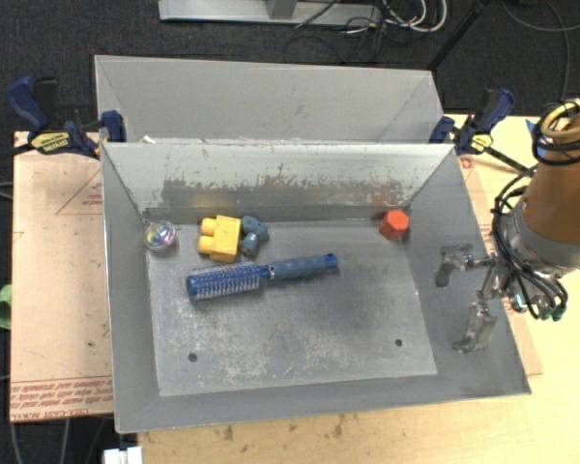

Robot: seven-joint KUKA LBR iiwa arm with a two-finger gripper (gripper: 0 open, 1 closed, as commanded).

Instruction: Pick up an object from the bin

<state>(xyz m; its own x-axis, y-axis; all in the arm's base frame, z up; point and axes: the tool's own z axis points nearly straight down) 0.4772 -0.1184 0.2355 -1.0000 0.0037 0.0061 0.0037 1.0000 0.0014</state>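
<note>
Camera view
Gripper: the two-finger gripper (464,298) is at the bin's right side, on an arm (559,211) with an orange cover and dark cables.
Opening: fingers spread wide, one towards the back of the bin and one towards the front; nothing between them.
Contact: the fingers (452,261) are over the bare sloping right wall of the grey metal bin (300,346); I cannot tell whether the tips touch the metal.
Nearest thing: a small orange-red block (394,222) at the back right of the floor, by the foot of the rear wall, apart from the gripper, to its left and further back.
Mid floor: a blue plastic hairbrush (261,276) lies flat, bristle head to the left, handle pointing right, well apart from the gripper.
Back left: a yellow plastic toy brick (219,237) touches a grey-blue rounded piece (253,233) on its right; both are just behind the brush.
Far left: a shiny clear ball (159,236) near the left wall, beside the brick.
Obstruction: bare floor between the gripper and the brush handle.
</note>
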